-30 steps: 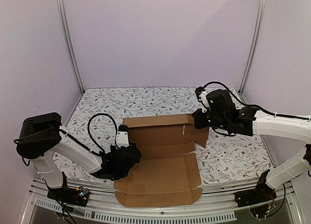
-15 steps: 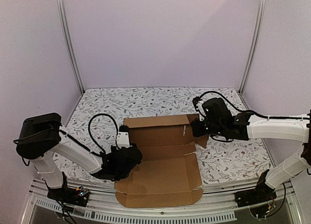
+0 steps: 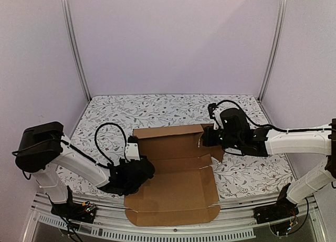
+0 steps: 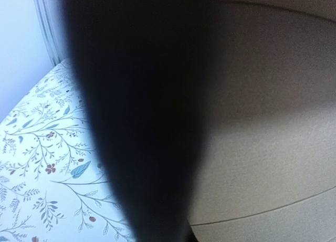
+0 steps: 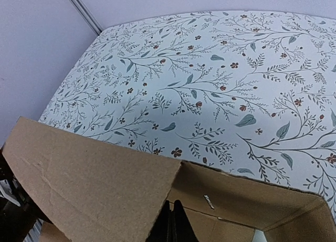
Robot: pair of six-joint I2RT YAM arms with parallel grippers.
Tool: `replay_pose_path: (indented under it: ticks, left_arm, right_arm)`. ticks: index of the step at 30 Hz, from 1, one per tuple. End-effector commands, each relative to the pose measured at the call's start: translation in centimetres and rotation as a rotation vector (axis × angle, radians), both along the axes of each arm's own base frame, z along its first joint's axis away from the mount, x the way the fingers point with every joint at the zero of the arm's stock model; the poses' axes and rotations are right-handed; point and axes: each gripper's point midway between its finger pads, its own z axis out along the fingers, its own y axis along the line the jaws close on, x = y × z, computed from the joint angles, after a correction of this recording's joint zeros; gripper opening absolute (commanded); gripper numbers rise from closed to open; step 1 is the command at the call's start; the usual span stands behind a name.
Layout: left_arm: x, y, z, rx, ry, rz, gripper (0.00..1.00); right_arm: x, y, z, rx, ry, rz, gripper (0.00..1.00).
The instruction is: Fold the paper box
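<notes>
**Shut fingers at the box's lifted back wall**

The paper box (image 3: 176, 187) lies open in the middle of the table (image 3: 157, 108), nearer the 6 o'clock edge; its back wall (image 3: 168, 133) at 12 o'clock is lifted up, and the front part lies flat. My left gripper (image 3: 137, 171) sits at the box's 9 o'clock edge, fingers shut; my right gripper (image 3: 206, 137) is at the 2 o'clock corner, fingers shut tight with nothing between them.

To fold well, I think my right fingers should push the wall slowly, close to the crease; my left should hold the wall's 9 o'clock end so the box does not slide.

A dark blur (image 4: 142, 111) fills about a third of my left camera; I cannot tell if cardboard is pinched there. From above, my wrists hide my fingertips.
</notes>
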Motion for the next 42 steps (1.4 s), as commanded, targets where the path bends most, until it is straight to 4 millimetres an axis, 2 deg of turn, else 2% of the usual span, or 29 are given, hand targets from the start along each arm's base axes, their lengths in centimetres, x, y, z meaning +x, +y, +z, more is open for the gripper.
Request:
replay_pose_path:
  ticks: [1,7,15,21,30,42]
  left_arm:
    - [-1.3,-1.4,-0.5,-0.009,0.082,-0.094,0.00]
    - [-1.7,-1.9,0.3,-0.111,0.107,-0.119,0.00]
    - [-1.8,-2.0,1.9,-0.190,0.100,-0.135,0.00]
    - [-1.5,-1.5,2.9,-0.224,0.090,-0.126,0.00]
    - [-0.4,-0.1,5.1,-0.322,0.079,-0.119,0.00]
    - [-0.1,2.2,8.8,-0.479,0.033,-0.123,0.00]
  right_arm:
    - [-1.0,2.2,5.7,0.265,-0.091,0.063,0.00]
    - [-2.0,2.7,8.8,0.472,-0.147,0.095,0.00]
    - [-2.9,3.2,10.7,0.530,-0.192,0.129,0.00]
    - [-4.0,3.1,11.0,0.452,-0.203,0.171,0.00]
    - [-7.9,2.3,11.8,0.310,-0.225,0.306,0.00]
    - [-12.2,-1.0,13.9,0.236,-0.304,0.437,0.00]
